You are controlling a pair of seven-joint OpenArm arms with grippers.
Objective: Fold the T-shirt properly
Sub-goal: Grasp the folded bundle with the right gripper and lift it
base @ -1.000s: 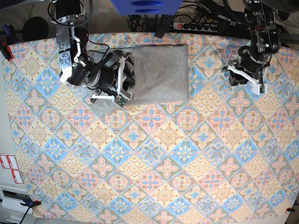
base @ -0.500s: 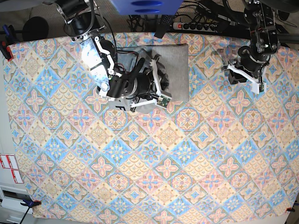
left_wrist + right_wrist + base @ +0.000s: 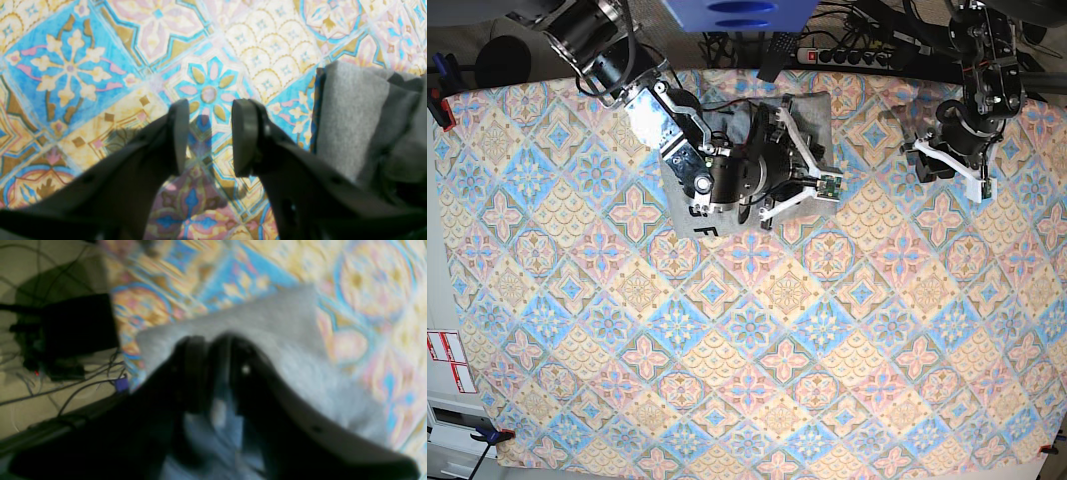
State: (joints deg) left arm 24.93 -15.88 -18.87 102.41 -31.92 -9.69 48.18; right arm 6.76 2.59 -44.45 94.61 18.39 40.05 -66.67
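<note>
No text, label, brand, number or sign could be read in any of the views.

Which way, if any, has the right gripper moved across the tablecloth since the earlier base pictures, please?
Yes, the right gripper has moved towards the left gripper, judged against the tablecloth.

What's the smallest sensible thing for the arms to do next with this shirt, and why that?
I'd probably open the right gripper fully and ease it straight up: its fingertips sit right among the folds of the T-shirt, so a sideways move might drag them. The left gripper stands open beside the shirt, holding nothing down.
</note>
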